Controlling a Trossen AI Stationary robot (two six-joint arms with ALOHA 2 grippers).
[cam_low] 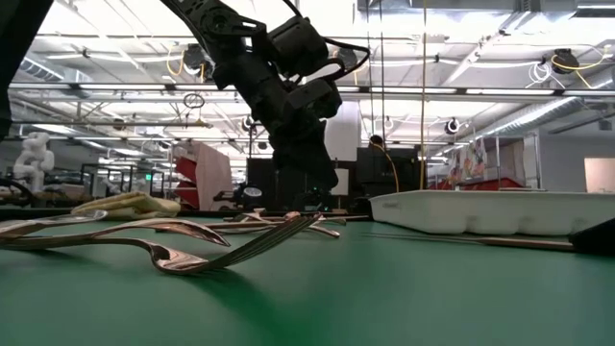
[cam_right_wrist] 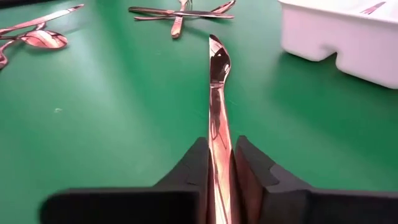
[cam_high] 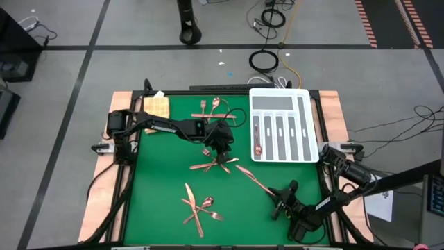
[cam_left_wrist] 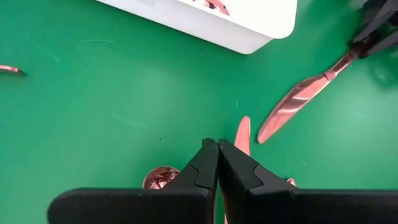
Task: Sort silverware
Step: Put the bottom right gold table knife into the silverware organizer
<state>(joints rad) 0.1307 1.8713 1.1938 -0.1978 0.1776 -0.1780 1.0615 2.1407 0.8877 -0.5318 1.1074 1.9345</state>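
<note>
Shiny copper silverware [cam_high: 211,165] lies scattered flat on the green mat left of the white divided tray [cam_high: 310,125]. One piece [cam_high: 257,139] rests inside the tray's leftmost slot, and a knife [cam_right_wrist: 217,106] extends below the tray's lower-left corner.

The left gripper [cam_high: 223,157] hides the centre of a silverware pile [cam_high: 214,165] in the high view. A spoon [cam_left_wrist: 160,178] sits half-concealed behind its fingers. The white tray [cam_low: 500,211] is cut off at the frame's edge; its contents are hidden at table height.
</note>
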